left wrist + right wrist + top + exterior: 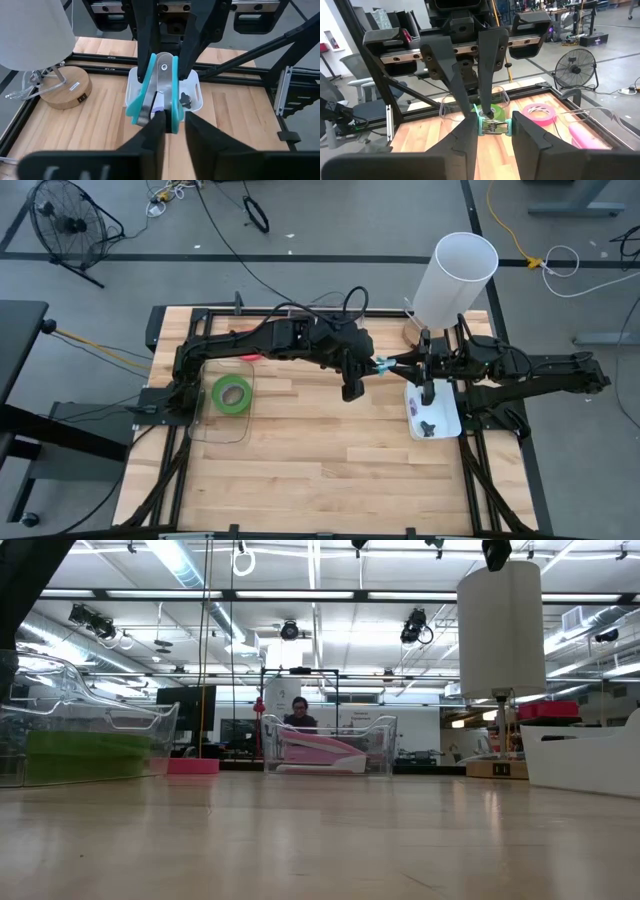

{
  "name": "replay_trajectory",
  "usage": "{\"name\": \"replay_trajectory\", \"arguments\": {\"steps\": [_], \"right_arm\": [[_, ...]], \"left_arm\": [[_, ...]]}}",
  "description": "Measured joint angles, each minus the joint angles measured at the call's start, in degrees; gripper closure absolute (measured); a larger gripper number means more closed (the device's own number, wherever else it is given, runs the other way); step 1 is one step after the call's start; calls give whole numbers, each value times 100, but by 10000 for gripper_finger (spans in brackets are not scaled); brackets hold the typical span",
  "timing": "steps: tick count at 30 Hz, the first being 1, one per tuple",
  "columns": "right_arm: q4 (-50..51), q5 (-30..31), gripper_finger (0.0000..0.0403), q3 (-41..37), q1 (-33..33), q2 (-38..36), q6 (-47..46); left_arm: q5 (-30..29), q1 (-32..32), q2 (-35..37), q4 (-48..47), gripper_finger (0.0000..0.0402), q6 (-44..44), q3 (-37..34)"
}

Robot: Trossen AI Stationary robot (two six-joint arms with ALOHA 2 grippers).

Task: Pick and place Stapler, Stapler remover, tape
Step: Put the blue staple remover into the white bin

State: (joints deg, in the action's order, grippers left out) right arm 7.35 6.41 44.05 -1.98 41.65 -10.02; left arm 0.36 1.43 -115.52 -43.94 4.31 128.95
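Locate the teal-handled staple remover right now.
The teal-handled metal staple remover is in the air above the table's middle in the high view, gripped from both sides by the left gripper and right gripper, just left of the white tray.

My fingers [150,137] pinch the teal staple remover [157,90], also held by opposing fingers [145,35], above the table beside a white tray [197,95]. Lamp [35,35] on bench [100,115].

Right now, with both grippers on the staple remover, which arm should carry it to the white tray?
Right, likely: the right gripper holds the staple remover just beside the white tray; the left gripper is stretched over.
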Motion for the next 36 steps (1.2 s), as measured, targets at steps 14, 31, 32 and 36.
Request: {"name": "replay_trajectory", "arguments": {"steps": [14, 31, 32, 36], "right_arm": [[4, -2, 305, 0, 0, 0, 2], [190, -325, 305, -4, 0, -39, 202], [267, -351, 305, -4, 0, -42, 212], [802, -456, 305, -4, 2, -44, 196]], "left_arm": [[-3, -12, 221, -111, 164, 206, 0], [-359, 85, 1489, -751, 165, 37, 7], [-473, 97, 1553, -738, 165, 36, 7], [-863, 105, 1679, -897, 165, 36, 7]]}}
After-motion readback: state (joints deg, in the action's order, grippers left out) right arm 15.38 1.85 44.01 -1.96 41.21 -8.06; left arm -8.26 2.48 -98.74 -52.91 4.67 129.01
